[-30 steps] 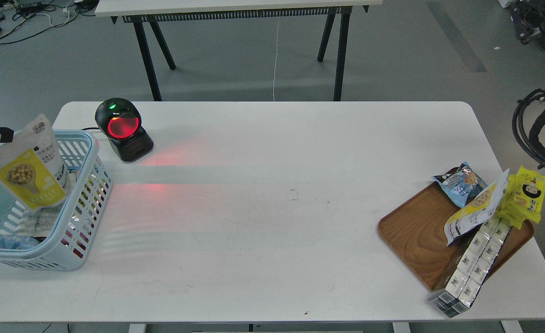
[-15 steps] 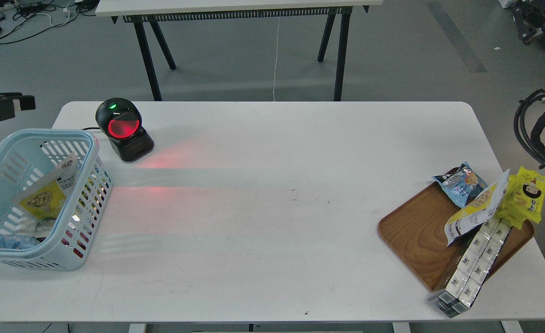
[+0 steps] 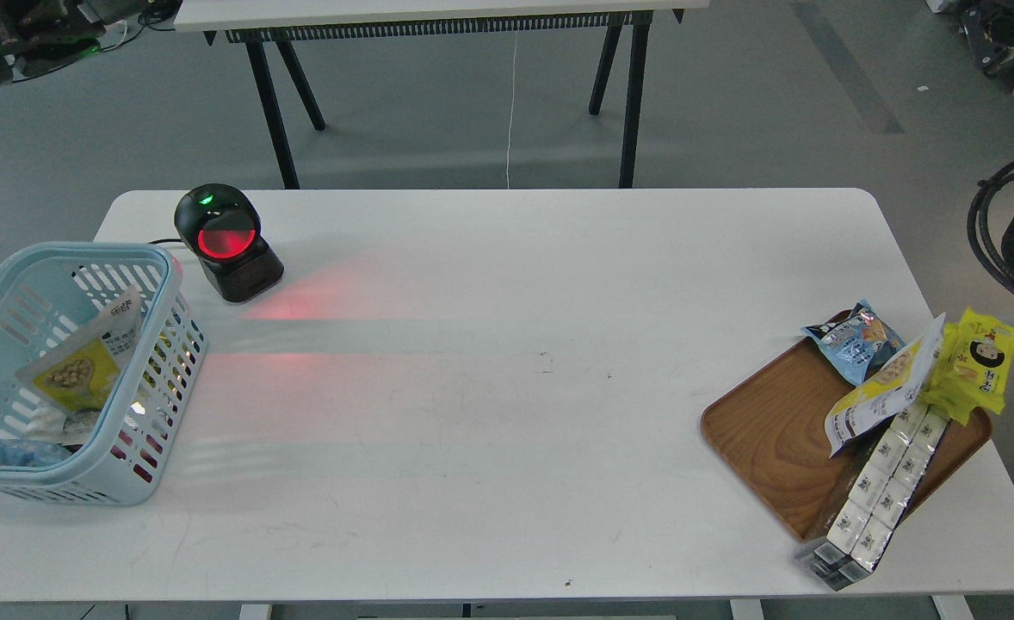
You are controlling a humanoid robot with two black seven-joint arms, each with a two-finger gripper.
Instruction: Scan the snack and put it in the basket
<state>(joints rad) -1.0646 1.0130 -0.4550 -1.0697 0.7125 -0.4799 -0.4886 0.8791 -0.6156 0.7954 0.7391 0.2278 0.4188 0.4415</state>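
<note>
The snack [image 3: 77, 372] lies inside the basket [image 3: 152, 430] at the left edge of the desk [image 3: 507, 413], tilted with its white top leaning toward the far wall and resting on other packets. I judge it is lying as it landed when let go, so the placing looks done. The scanner [image 3: 225, 242] stands near the far left corner, its red window facing the desk's middle, well placed for passing a pouch in front of it on the way to the basket.

Neither of my end effectors is in view now, so I cannot say whether they are apart or together. Half a second ago my left one was visible above the far left corner — it has since gone out of sight. A second ago the snack hung upright over the basket.

The tray [image 3: 765, 439] at the right edge holds more packets.
</note>
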